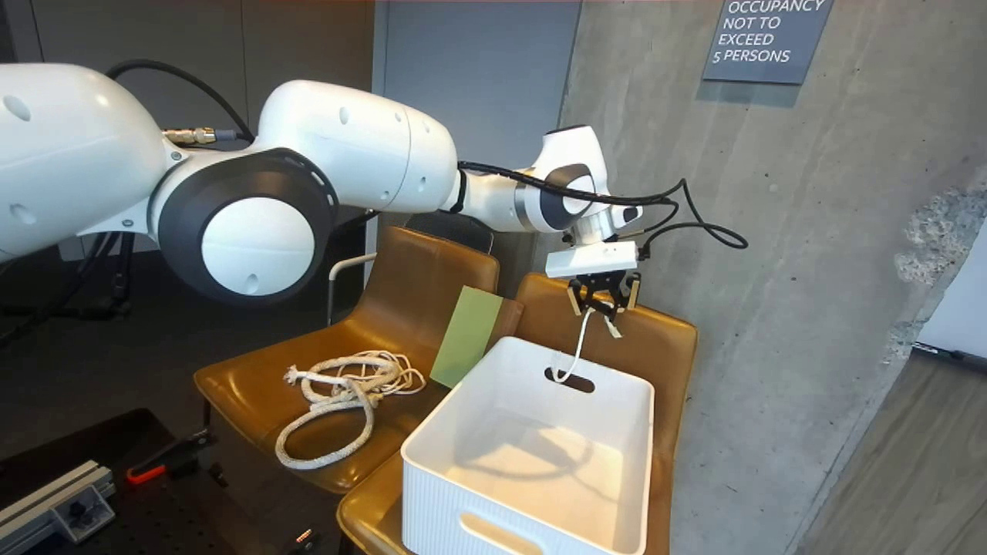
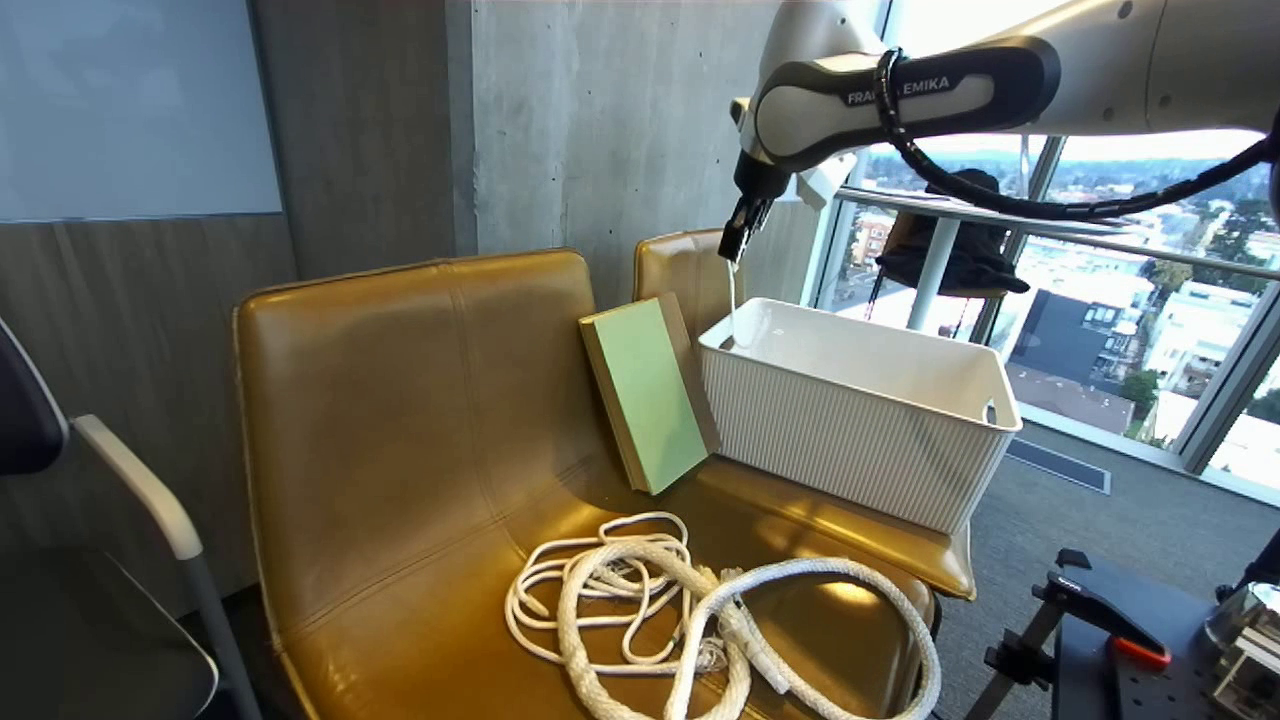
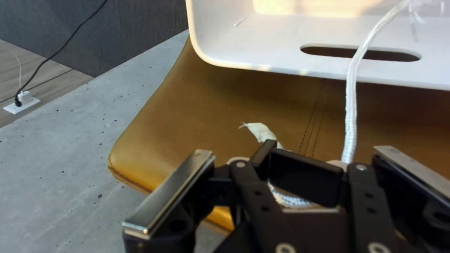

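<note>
My gripper [image 1: 604, 310] is above the far end of a white ribbed bin [image 1: 439, 497], its fingers pointing down. It also shows in an exterior view [image 2: 737, 245] and in the wrist view [image 3: 269, 153]. Its jaws are shut on a thin white rope [image 3: 351, 105]. The rope's short taped end sticks out on one side. Its longer part hangs over the bin's rim near the handle slot, in both exterior views [image 1: 580, 347] [image 2: 733, 290]. The bin [image 2: 850, 430] stands on a brown leather chair [image 1: 667, 335]. Part of the rope is hidden behind the fingers.
Coiled thick and thin white ropes [image 1: 314, 464] lie on the neighbouring brown chair [image 2: 370, 400]. A green book [image 2: 645, 390] leans upright between that chair's back and the bin. A concrete wall [image 1: 771, 270] stands behind. A dark table with an orange-tipped clamp [image 2: 1110, 610] is nearby.
</note>
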Tool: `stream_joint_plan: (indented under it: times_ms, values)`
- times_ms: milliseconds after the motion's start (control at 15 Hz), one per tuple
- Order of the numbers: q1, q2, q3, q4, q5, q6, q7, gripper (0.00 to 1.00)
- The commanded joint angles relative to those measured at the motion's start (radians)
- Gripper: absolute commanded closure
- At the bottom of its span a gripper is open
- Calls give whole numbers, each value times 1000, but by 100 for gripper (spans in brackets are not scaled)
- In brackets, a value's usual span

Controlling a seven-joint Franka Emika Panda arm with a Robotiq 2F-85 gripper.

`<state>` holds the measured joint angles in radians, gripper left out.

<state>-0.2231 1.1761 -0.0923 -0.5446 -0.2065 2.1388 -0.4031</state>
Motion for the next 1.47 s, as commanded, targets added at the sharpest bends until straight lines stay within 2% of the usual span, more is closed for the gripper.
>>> stream_joint_plan:
  times_ms: [0, 200, 667, 867, 1133, 1400]
  values:
    - [27, -58, -27, -12, -28, -45, 24, 100]
    - [70, -103, -39, -37, -44, -83, 57, 100]
    - [215, -198, -98, -123, -133, -203, 203, 100]
    - [277, -257, -120, -178, -180, -242, 212, 100]
    - [365, -363, -159, -296, -270, -283, 237, 100]
    - [449, -495, -168, -478, -339, -289, 263, 100]
